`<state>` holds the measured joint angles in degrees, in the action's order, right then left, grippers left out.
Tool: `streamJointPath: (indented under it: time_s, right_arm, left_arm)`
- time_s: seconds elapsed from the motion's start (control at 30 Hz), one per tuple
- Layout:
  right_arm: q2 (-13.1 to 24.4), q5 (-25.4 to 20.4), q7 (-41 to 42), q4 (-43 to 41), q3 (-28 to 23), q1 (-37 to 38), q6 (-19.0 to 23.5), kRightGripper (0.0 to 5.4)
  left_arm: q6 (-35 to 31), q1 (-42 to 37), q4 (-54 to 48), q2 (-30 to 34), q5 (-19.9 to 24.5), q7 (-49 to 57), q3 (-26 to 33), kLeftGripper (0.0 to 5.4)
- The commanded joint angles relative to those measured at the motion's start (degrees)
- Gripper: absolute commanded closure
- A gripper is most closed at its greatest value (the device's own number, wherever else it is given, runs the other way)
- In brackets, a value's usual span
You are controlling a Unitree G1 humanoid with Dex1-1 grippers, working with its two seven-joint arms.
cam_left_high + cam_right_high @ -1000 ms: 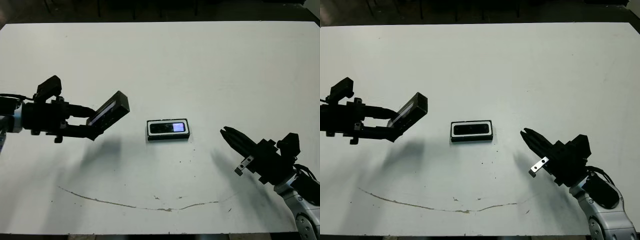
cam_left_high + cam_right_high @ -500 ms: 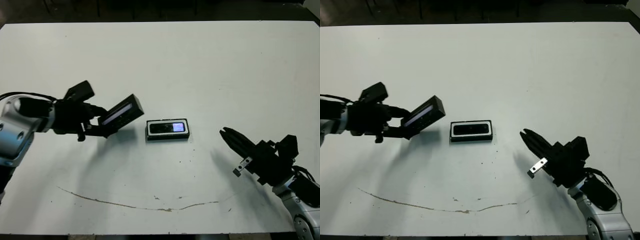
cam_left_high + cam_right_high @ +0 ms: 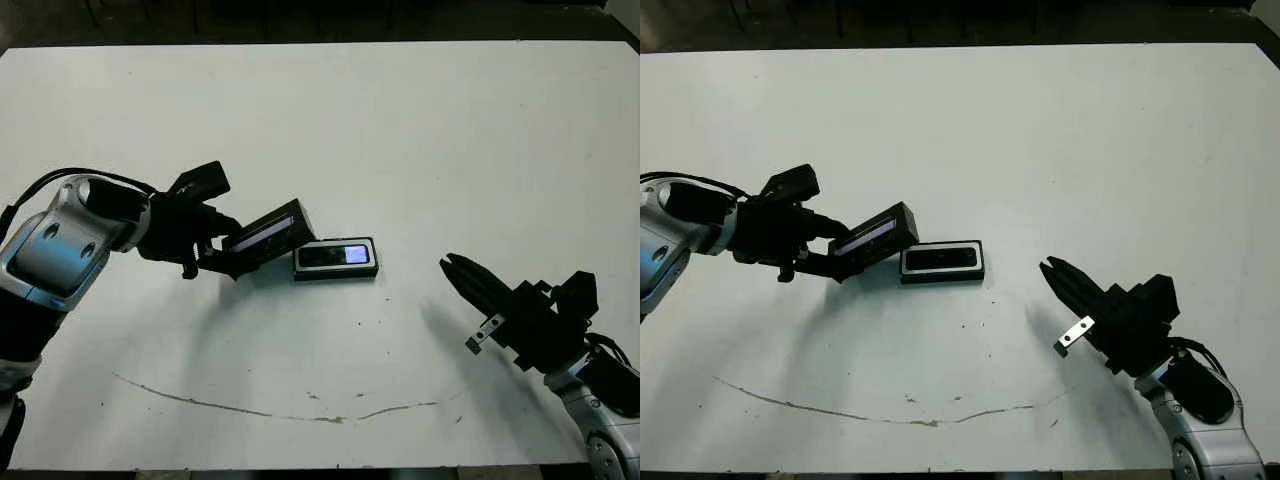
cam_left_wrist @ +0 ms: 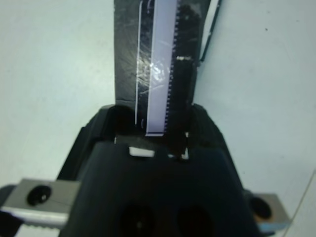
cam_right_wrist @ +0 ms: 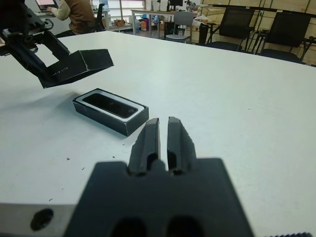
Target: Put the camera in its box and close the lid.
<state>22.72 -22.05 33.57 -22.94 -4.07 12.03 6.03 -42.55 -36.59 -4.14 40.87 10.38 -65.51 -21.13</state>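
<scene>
The box (image 3: 336,271), black-walled with a white rim, rests mid-table with the camera (image 3: 336,255) lying inside it, its dark face reflecting a light. My left gripper (image 3: 228,254) is shut on the lid (image 3: 267,233), a flat black cover with a glossy strip, held tilted in the air just left of the box, its far end almost over the box's left edge. In the left wrist view the lid (image 4: 157,59) rises from between the fingers. My right gripper (image 3: 452,268) is shut and holds nothing, off to the right of the box (image 5: 110,111).
A thin brown scuff line (image 3: 270,410) curves across the near part of the white table (image 3: 400,130). Beyond the table, the right wrist view shows chairs (image 5: 232,24), desks and a seated person (image 5: 79,12).
My left arm has carried the lid to the right and lower, from well left of the box to right beside it. The right arm has stayed put.
</scene>
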Motion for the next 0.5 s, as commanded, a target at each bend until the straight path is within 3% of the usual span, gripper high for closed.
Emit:
streamJointPath:
  time_s: [0.03,0.13,0.3,0.5]
  right_arm:
    - [0.0,0.1,0.1,0.7,0.1,0.5,0.3,5.40]
    - [-0.2,0.4,0.6,1.9,0.2,0.2,-1.1,5.40]
    - [0.4,-0.2,-0.4,0.6,0.2,0.4,1.5,5.40]
    - [-0.1,0.0,-0.1,0.9,0.1,0.8,0.2,5.40]
  left_arm:
    - [-1.9,-0.5,0.7,-0.2,0.0,-0.5,-1.2,3.03]
    - [-2.6,-1.1,1.1,-0.8,0.0,-0.8,-1.8,3.03]
    - [-2.6,-2.0,1.7,-1.5,-0.6,-0.7,-3.1,3.03]
    - [-3.3,-2.7,2.6,-2.5,-1.1,-0.9,-5.0,3.03]
